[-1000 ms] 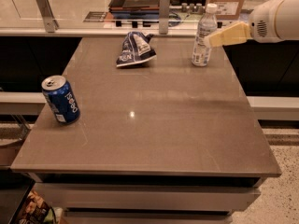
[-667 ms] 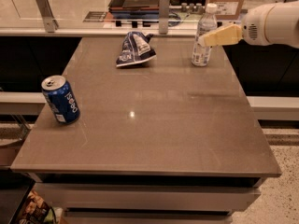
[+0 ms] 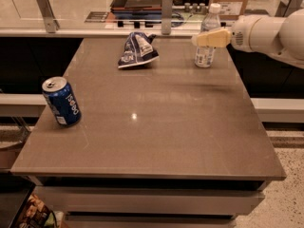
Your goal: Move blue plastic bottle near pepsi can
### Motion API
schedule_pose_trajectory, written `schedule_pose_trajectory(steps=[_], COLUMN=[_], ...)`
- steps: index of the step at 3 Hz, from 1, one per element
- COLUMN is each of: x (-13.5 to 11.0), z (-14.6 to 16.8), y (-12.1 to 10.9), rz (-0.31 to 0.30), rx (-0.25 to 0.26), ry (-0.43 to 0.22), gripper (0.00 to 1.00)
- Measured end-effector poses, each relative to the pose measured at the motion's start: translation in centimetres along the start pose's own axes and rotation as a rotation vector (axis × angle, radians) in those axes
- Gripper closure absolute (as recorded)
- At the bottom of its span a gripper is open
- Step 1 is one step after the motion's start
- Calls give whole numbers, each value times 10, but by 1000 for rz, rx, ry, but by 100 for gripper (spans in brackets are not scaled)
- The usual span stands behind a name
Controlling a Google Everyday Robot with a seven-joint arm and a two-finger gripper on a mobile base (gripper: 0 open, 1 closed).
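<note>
The blue plastic bottle (image 3: 205, 56) stands upright near the table's far right edge; it is clear with a white cap and a white label. My gripper (image 3: 196, 40) reaches in from the right at the bottle's mid-height, its pale yellow tip crossing in front of the bottle and hiding its middle. The white arm (image 3: 266, 32) extends off the right edge. The pepsi can (image 3: 61, 102) stands upright near the table's left edge, far from the bottle.
A crumpled blue-and-white snack bag (image 3: 137, 50) lies at the back centre of the brown table (image 3: 166, 118). A counter with metal posts (image 3: 166, 6) and equipment runs behind the table. Floor shows at the right.
My gripper has moved left, from beside the bottle's right to across its front. The bottle, can and bag have not moved.
</note>
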State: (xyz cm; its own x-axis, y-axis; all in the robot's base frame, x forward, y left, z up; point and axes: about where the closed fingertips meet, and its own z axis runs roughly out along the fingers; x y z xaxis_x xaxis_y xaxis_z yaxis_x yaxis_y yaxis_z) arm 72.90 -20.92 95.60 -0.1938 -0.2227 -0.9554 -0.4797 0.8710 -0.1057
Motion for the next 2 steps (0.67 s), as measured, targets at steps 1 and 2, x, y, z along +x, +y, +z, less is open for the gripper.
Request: schedule_pose_trajectory(steps=[1,2], x=[7,14], z=[28,51], y=[-4,-3], rz=[34,62], rx=[-21,-53], ry=[-40,-54], gripper=[0,0])
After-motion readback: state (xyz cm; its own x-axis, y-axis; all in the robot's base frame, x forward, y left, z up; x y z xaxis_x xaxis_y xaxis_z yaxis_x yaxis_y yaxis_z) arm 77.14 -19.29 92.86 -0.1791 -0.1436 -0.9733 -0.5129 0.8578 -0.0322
